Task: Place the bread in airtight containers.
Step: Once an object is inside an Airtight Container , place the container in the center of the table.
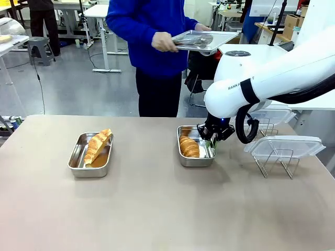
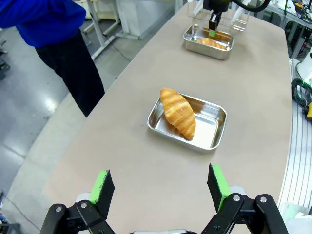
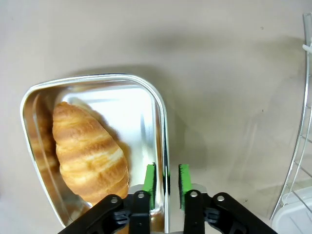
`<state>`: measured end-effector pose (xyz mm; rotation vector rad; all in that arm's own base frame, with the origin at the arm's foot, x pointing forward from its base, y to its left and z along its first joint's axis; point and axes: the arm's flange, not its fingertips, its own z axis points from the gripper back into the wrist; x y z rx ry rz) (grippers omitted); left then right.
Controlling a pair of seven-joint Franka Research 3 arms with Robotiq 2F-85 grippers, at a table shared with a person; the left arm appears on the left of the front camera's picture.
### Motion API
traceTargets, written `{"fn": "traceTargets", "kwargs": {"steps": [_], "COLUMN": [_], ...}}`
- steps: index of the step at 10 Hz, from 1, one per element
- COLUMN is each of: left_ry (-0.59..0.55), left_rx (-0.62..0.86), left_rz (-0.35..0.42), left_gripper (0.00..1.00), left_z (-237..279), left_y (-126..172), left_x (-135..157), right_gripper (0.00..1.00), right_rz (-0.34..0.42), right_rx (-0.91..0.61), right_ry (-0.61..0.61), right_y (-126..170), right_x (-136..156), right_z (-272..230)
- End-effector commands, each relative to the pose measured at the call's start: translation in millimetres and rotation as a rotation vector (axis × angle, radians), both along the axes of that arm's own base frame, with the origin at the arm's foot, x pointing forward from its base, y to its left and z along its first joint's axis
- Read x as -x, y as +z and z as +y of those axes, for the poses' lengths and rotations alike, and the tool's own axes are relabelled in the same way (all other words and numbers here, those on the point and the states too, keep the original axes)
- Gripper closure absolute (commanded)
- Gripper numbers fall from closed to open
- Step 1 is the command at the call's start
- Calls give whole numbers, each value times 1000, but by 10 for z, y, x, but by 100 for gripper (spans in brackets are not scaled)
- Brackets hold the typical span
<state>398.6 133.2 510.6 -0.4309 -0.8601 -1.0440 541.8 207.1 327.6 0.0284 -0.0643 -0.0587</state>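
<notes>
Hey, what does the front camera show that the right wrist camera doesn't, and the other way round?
Front, not wrist: a person in blue holding a flat metal tray, and the left steel container with a croissant propped on its rim. Wrist, not front: close up, the right arm's fingers straddle the right container wall, one pad inside, one outside, slightly parted. Both: the right container holding its own croissant, and a wire rack beside it.

Hidden behind black two-finger right gripper (image 3: 166, 170): lower tip of golden-brown ridged croissant (image 3: 90, 151). Cut off at bottom edge: near end of shiny rectangular steel container (image 3: 161, 112).
</notes>
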Motion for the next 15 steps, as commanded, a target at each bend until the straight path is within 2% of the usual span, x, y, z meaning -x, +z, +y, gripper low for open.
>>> {"fn": "traceTargets", "kwargs": {"steps": [1,2,3,4,5,7,9,12,15], "left_ry": [-9,-9,-9,-9,-9,-9,-9,-9,-9], "left_rx": [6,6,6,6,6,6,6,6,6], "left_rz": [-5,-5,-5,-5,-5,-5,-5,-5,-5], "left_gripper": [0,0,0,0,0,0,0,0,0], "left_z": [9,9,9,9,9,9,9,9,9], "left_y": [14,14,14,14,14,14,14,14,14], "left_x": [-5,-5,-5,-5,-5,-5,-5,-5,-5], "right_gripper": [0,0,17,8,0,0,0,0,0], "right_rz": [-41,-65,-115,-178,-274,-422,-541,-658,-730], "right_rx": [13,-9,-31,-54,-72,-172,-251,-416,-440], "right_ry": [-22,-4,9,33,72,253,465,792,924], "right_y": [146,297,521,782,1111,1636,1991,2072,1950], "right_x": [42,78,119,176,255,416,540,679,798], "right_z": [11,-27,-97,-179,-293,-630,-1105,-1735,-2079]}}
